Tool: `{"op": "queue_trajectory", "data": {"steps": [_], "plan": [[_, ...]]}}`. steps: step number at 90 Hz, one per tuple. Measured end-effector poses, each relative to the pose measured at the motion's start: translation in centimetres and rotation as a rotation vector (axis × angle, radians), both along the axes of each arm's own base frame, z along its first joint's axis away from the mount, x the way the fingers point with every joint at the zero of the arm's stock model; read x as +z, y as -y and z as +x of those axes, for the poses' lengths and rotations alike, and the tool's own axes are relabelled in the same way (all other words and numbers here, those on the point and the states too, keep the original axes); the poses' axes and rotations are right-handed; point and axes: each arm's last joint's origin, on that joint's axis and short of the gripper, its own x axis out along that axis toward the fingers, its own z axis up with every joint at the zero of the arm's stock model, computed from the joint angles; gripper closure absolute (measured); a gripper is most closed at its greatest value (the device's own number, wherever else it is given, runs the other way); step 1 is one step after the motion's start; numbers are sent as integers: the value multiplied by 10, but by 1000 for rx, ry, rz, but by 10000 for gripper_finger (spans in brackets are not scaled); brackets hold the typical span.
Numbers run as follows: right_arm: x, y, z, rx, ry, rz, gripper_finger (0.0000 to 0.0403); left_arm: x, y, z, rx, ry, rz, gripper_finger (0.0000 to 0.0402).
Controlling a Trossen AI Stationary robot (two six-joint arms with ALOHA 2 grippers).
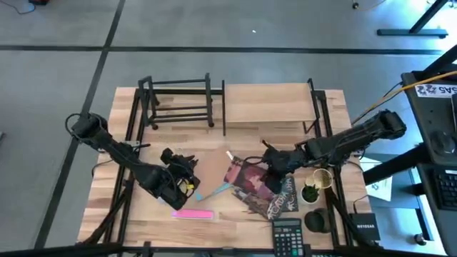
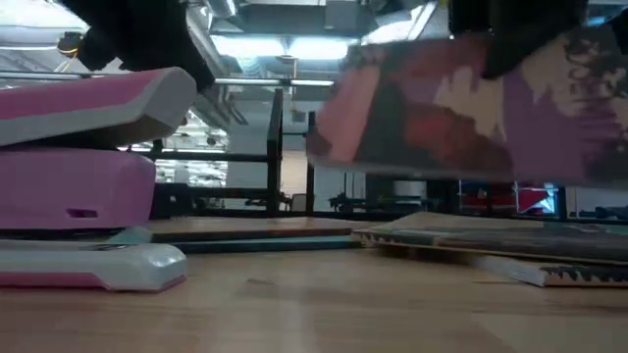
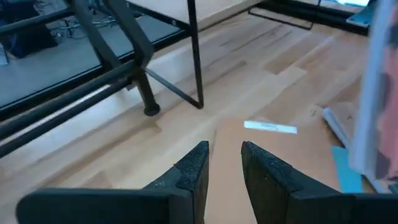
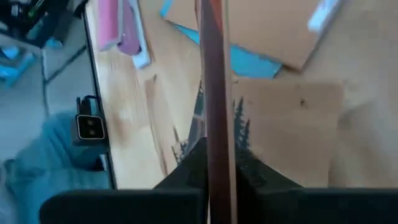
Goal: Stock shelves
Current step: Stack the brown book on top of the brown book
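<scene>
- Pink stapler (image 2: 78,176) fills the low view's near left; from above it lies at the table's front edge, just ahead of my left arm.
- My right gripper (image 4: 216,168) is clamped on a thin book (image 4: 214,81), edge-on between the fingers; the low view shows its reddish-purple cover (image 2: 471,108) lifted clear of the table (image 1: 235,221).
- Below it, other books (image 1: 280,198) lie flat.
- My left gripper (image 3: 224,165) hovers at a plain brown book, fingers a narrow gap apart, holding nothing.
- Farther back stand the wooden shelf (image 1: 268,103) at centre-right and the black rack (image 1: 178,100) to its left.
</scene>
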Motion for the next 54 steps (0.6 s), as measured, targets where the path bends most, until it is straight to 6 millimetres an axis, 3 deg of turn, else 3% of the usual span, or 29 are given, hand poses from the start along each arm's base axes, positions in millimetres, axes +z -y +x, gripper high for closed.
{"op": "queue_trajectory", "data": {"steps": [14, 23, 41, 54], "plan": [[-16, 1, -7, -18, -42, 64, 395, -13, 10, 15, -42, -8, 33, 324], [-15, -1, -8, 85, -50, 79, 395, -16, 20, 30, -112, 5, 87, 324], [20, 11, 1, 308, -96, 121, 395, 3, 29, 60, -290, 64, 161, 324], [37, 26, 11, 432, -216, 22, 395, 18, 26, 74, -394, 159, 136, 324]]}}
